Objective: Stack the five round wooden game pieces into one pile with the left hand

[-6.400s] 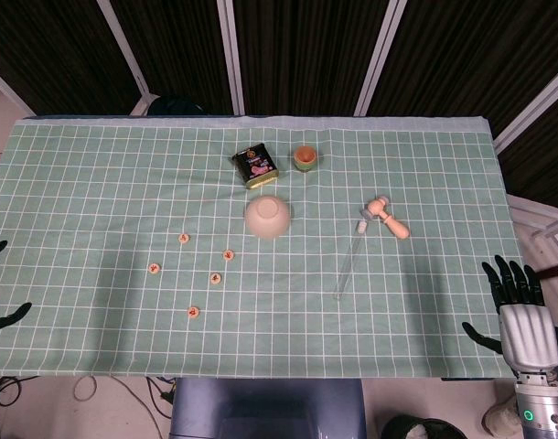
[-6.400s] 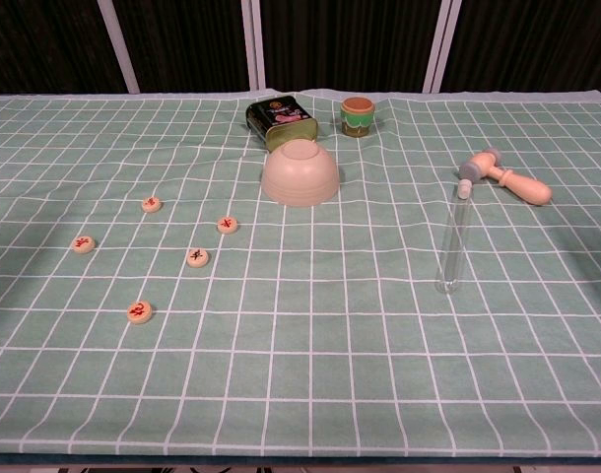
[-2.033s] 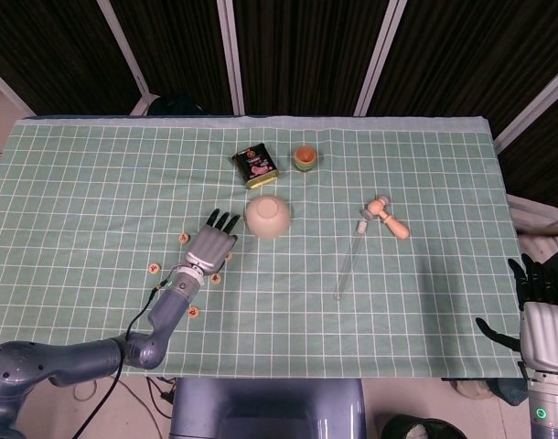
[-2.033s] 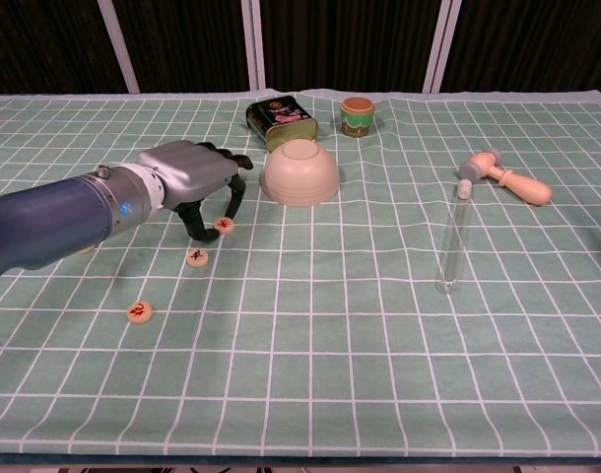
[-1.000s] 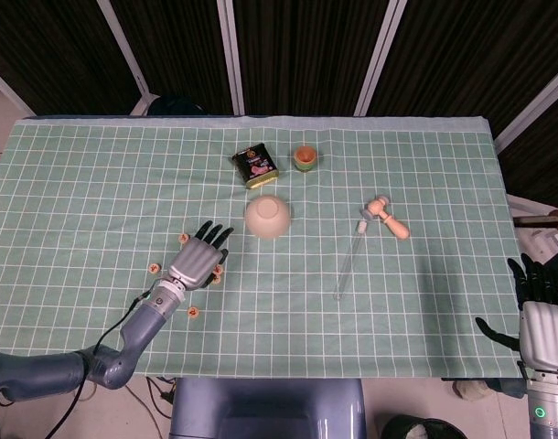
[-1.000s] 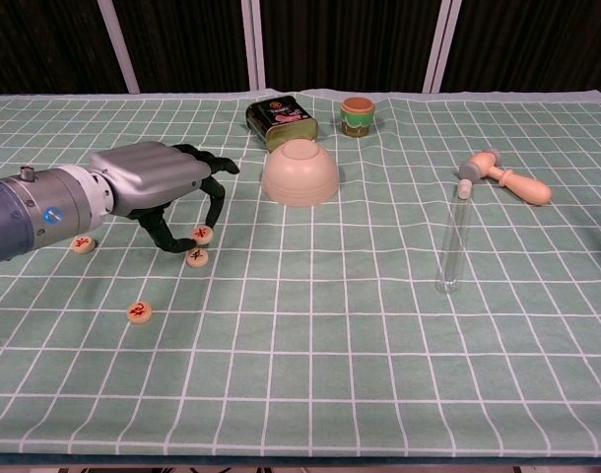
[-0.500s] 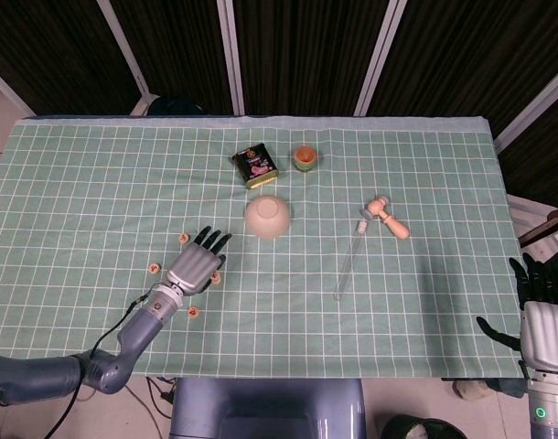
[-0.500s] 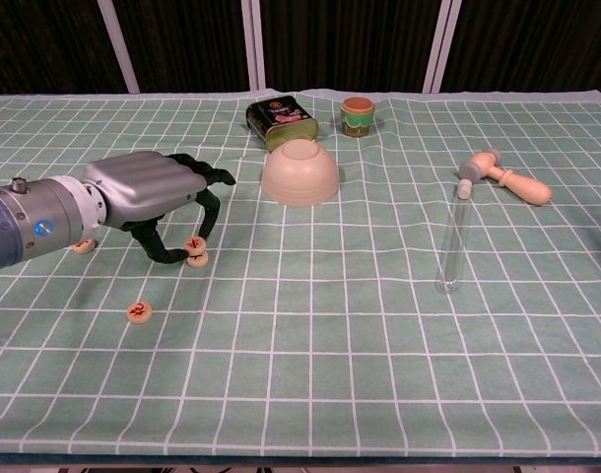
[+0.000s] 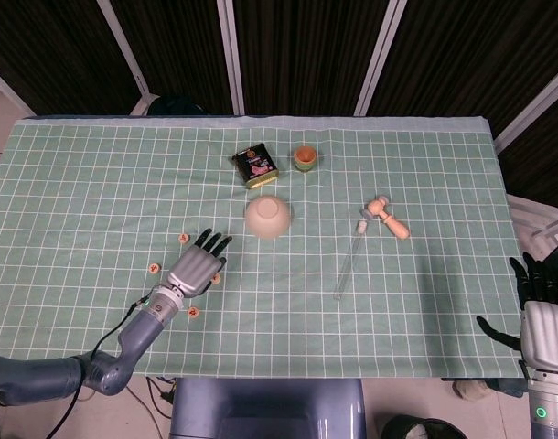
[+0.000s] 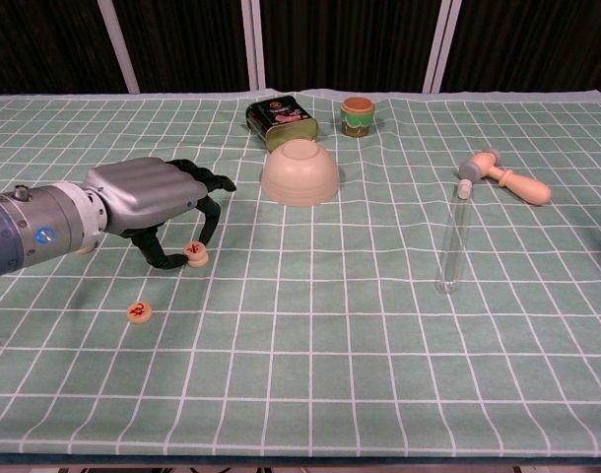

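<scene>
**First piece lands on the second**

Our left hand (image 10: 148, 202) now pinches a game piece (image 10: 194, 250) down onto another, where half a second ago it hung just above. Three loose pieces remain, one nearest (image 10: 138, 311). Our right hand (image 9: 541, 315) idles, fingers spread.

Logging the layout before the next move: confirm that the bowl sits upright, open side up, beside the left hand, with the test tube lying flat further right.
Not quite. The bowl is upside down, base up, as the chest view shows. The rest holds: it sits beside the left hand, and the test tube lies flat further right.
</scene>
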Controlling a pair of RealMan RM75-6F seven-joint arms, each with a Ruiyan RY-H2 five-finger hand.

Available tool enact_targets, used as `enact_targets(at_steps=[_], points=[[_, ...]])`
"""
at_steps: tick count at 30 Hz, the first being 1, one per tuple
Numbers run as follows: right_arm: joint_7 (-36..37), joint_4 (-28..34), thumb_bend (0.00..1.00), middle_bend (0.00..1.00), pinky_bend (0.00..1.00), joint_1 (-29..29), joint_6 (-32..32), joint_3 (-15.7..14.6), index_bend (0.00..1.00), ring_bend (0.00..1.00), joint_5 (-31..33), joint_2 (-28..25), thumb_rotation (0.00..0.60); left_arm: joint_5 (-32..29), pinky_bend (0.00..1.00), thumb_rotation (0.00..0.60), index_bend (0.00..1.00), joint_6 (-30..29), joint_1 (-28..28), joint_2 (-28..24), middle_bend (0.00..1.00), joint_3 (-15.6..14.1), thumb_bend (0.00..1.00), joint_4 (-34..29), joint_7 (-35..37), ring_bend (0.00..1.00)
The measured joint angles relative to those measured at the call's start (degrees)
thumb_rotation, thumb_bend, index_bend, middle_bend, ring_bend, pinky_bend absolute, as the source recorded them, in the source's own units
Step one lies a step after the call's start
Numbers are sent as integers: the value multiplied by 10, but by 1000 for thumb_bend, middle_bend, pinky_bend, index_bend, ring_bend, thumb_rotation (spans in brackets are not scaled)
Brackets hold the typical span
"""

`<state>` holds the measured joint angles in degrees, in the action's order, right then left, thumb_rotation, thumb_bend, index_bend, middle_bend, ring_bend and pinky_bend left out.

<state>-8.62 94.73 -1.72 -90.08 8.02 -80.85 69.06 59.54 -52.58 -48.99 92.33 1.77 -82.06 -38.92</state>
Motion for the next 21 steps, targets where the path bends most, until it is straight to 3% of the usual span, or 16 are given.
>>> enact_targets(at_steps=[21], points=[[-1,0,232,13,0,0,-1,2,89,0,2,0,600,1,0,600,434,-7,2,3,28,1,315,-7,-19,0]])
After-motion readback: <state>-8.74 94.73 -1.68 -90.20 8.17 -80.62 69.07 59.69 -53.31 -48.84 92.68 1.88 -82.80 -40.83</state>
